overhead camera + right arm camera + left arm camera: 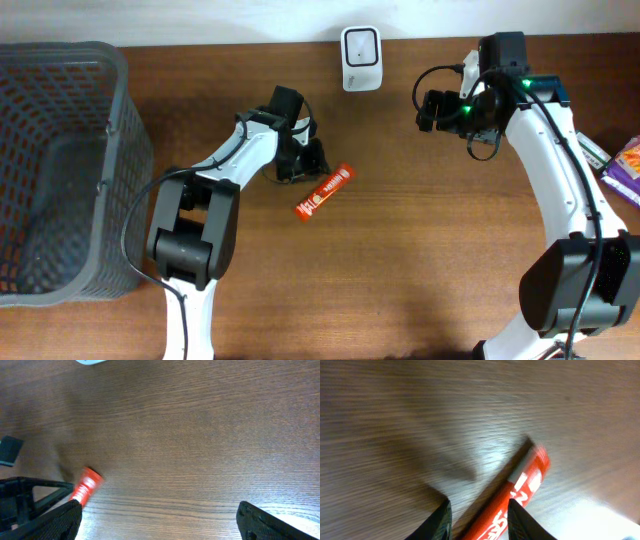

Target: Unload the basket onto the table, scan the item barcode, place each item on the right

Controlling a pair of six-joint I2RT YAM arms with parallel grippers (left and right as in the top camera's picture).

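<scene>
Overhead view: the left gripper (303,160) is at the upper-right end of the red packet (325,191), which lies diagonally on the wooden table (420,260), below and left of the white scanner (360,58). The left wrist view shows the jaws set narrow and astride the packet's near end. Bare wood is visible between one finger (441,521) and the wrapper, and no firm grip shows. The right gripper (160,527) hangs wide and empty, well to the right of the packet.

The step in hand appears to be the pickup. The jaws would do best to centre over the wrapper, close across its narrow width and lift it level, so the printed code can be turned toward the scanner's window. A pinch at the very end risks the packet pivoting.

Blur softens the left wrist picture, and the frame cuts off the packet's near end. No barcode can be made out, and whether the other finger touches the wrapper cannot be told.
</scene>
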